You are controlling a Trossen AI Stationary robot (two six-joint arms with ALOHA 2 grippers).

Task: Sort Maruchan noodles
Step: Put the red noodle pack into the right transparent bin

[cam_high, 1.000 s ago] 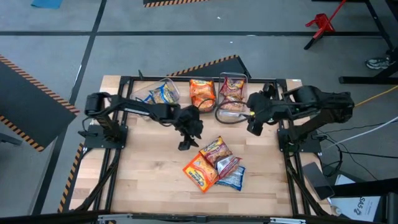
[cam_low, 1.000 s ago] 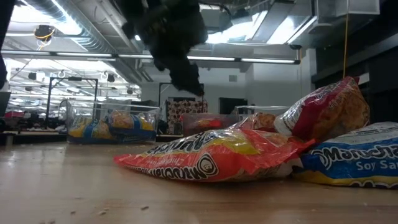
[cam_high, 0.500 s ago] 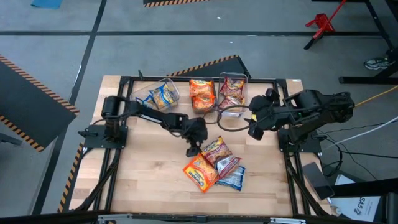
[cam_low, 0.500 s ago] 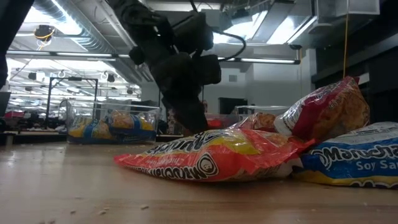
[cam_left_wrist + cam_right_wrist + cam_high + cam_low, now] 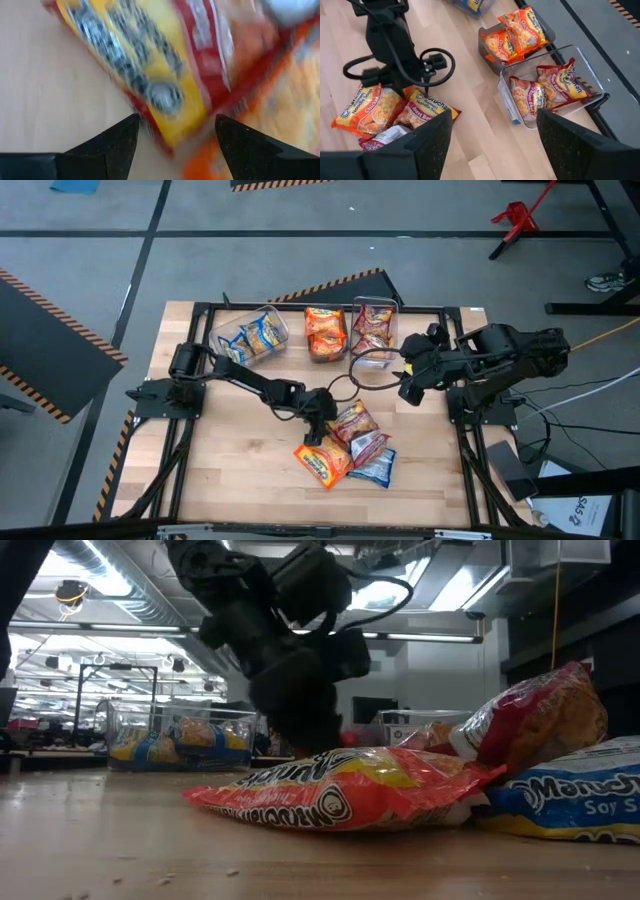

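A pile of noodle packets lies near the table's middle: an orange one (image 5: 322, 458), a red-and-yellow one (image 5: 350, 422), a red-and-silver one (image 5: 366, 448) and a blue one (image 5: 379, 468). My left gripper (image 5: 318, 430) is down at the pile's left edge, open. In the left wrist view its fingers (image 5: 175, 150) stand on either side of a corner of the red-and-yellow packet (image 5: 150, 65). In the low view it (image 5: 300, 720) stands just behind the orange packet (image 5: 340, 790). My right gripper (image 5: 408, 385) waits open over the table's right side. My left gripper comes at the red-and-yellow packet's corner (image 5: 165, 125) from above with its fingers open on either side. The view is blurred, so I cannot tell whether a finger touches the packet.
Three clear bins stand along the far edge: one with blue-and-yellow packets (image 5: 250, 333), one with orange packets (image 5: 325, 332), one with red packets (image 5: 373, 328). A loop of black cable (image 5: 370, 365) lies between the bins and the pile. Bare wood (image 5: 230, 460) lies left of the pile.
My left gripper has swung from the table's middle toward the near edge and right, and has come down to the pile of packets. In the low view the red packet and the blue one on the pile's right side have shifted a little.
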